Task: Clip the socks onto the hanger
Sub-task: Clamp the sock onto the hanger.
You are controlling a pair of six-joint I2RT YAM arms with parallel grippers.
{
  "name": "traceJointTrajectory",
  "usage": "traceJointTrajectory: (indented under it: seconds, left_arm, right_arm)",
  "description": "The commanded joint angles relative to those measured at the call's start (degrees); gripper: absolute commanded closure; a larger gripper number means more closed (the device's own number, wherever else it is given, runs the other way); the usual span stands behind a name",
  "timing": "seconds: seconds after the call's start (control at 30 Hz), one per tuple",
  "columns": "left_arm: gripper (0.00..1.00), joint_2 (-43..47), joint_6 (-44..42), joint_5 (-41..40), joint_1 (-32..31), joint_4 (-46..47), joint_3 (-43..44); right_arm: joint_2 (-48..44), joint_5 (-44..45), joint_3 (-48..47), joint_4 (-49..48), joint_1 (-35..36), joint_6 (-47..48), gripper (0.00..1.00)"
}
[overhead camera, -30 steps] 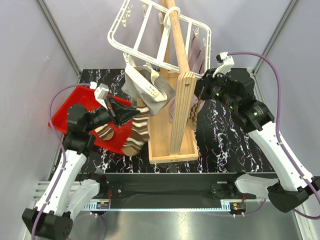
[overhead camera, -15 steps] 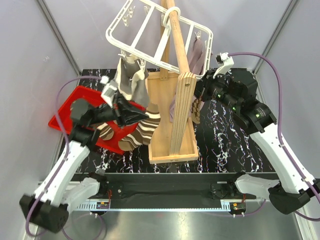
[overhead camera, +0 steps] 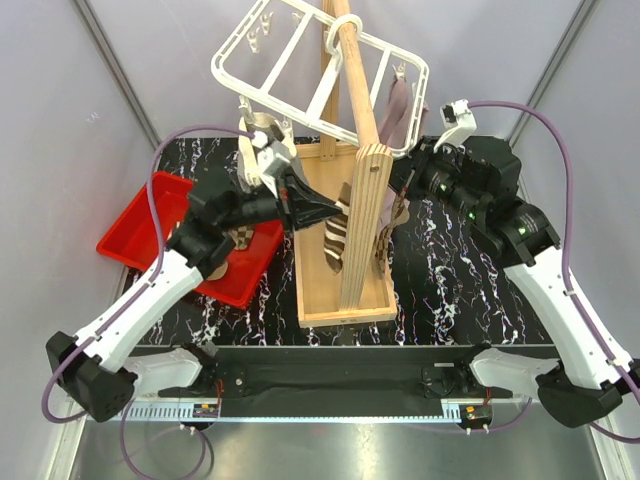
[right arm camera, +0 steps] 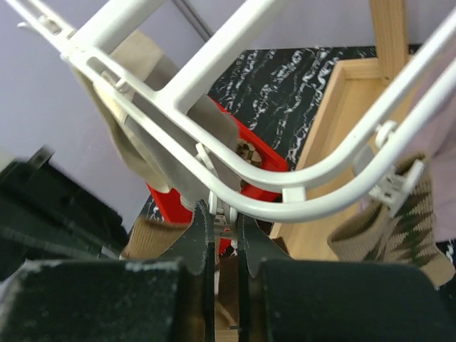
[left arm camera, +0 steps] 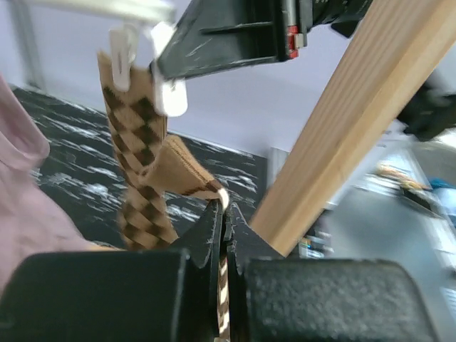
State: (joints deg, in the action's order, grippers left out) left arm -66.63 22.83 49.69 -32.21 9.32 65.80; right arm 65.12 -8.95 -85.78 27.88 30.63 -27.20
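where the white plastic hanger (right arm camera: pixel 214 55) hooks over the top of the wooden stand (overhead camera: pixel 362 200), it hangs tilted above the back of the table, its round bars running side by side. just under its curved near edge the right claw (right arm camera: pixel 223 222) is pinched nearly shut on a small white peg (right arm camera: pixel 219 208). the left claw (left arm camera: pixel 223 214), reaching in beside the stand's post, is clamped fully shut on a soft brown-and-cream striped sock (overhead camera: pixel 335 238) that dangles in the air below it.

the table (overhead camera: pixel 450 290) is black with white marbling, and pale grey walls (overhead camera: pixel 120 60) close it in. a red tray (overhead camera: pixel 135 235) sits at its left side.

only the left wrist view shows a brown diamond-patterned sock (left arm camera: pixel 139 135) pegged up beside the right claw. the right wrist view shows a limp grey sock (right arm camera: pixel 142 142) draped under the frame.
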Motion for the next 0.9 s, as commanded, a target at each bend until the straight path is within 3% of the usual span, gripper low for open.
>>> traceJointTrajectory:
  seconds: [0.0, 0.07, 0.23, 0.43, 0.87]
  left_arm:
    - [1.0, 2.38, -16.04, -20.66, -6.19, -3.8, 0.21]
    - [1.0, 1.86, -22.37, -28.31, -10.06, -2.65, -0.93]
    - [1.0, -2.36, -33.79, -36.13, -14.37, 0.78, -2.78]
    - [1.0, -4.2, -41.63, -42.74, -17.71, 5.53, -3.14]
    - [1.0, -8.69, -47.79, -40.82, -18.68, 4.83, 1.88]
  right_arm:
    - [2.46, 8.49, -5.79, 7.61, 0.13, -4.08, 1.0]
    - [2.81, 10.51, -6.24, 8.5, 0.13, -5.31, 1.0]
    - [2.9, 16.06, -6.59, 10.35, 0.13, -8.39, 1.0]
    - [4.05, 19.67, -8.0, 13.52, 0.13, -8.75, 1.0]
    - [7.82, 20.11, -10.29, 15.45, 0.13, -8.4, 1.0]
